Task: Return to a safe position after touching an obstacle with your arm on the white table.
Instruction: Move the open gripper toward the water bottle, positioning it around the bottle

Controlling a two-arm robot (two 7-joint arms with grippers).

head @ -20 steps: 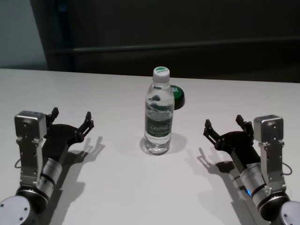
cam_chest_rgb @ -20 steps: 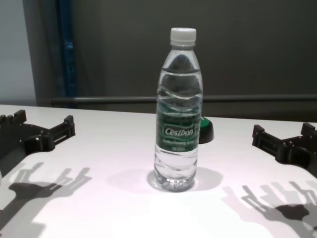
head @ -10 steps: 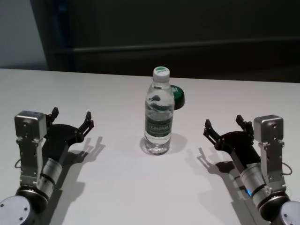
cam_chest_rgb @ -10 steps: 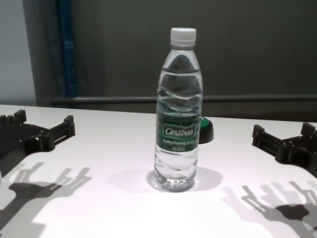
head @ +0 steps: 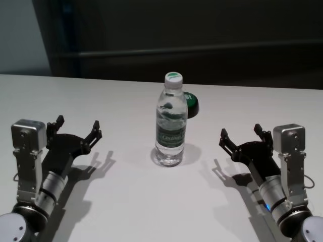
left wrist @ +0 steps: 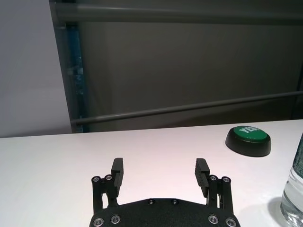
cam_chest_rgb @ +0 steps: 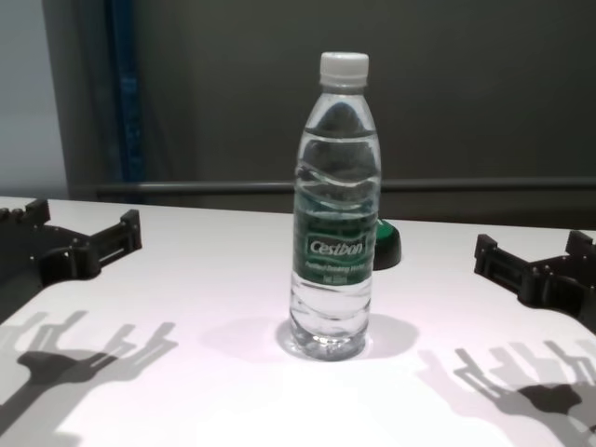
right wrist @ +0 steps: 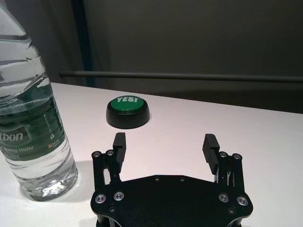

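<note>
A clear ribbed plastic bottle (head: 171,126), seemingly almost full of water, stands upright mid white table (head: 126,201). Left gripper (head: 78,130) and right gripper (head: 241,135) flank it, apart, fingers spread, empty.

Clear plastic bottle (head: 171,128), matte table (head: 126,201)

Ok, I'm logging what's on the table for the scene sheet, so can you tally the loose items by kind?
Water bottle: 1
Green-topped button: 1
Total: 2, both standing on the white table, between the open left gripper and the open right gripper.
</note>
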